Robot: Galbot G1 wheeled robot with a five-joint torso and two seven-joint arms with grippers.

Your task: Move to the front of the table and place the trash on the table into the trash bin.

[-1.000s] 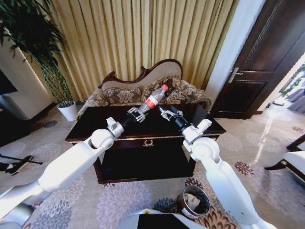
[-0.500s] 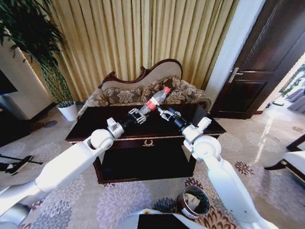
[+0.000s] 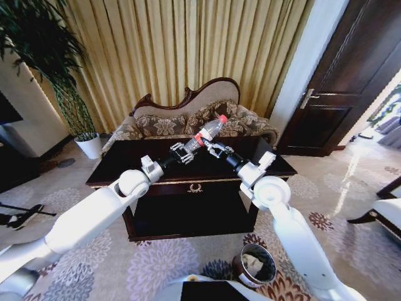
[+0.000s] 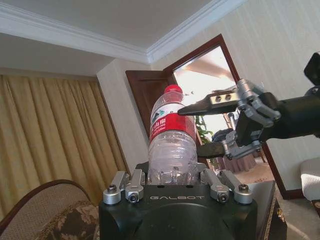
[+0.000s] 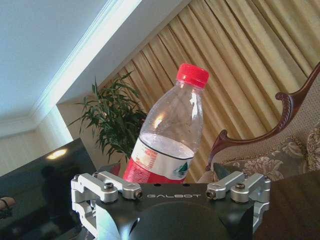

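I'm at the table, the bin on the floor by my right side. My left gripper grips the bottle by its base above the table. My right gripper, fingers spread around the label, looks set for a handover toward the bin's side.

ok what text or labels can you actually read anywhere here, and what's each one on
"GALBOT" on the black body of the left hand, in the left wrist view.
"GALBOT" on the black body of the right hand, in the right wrist view.
The bottle carries a red label with white characters and a green mark; too blurred to read.
The gold wreath emblem on the front of the table is a sign only, with no words.
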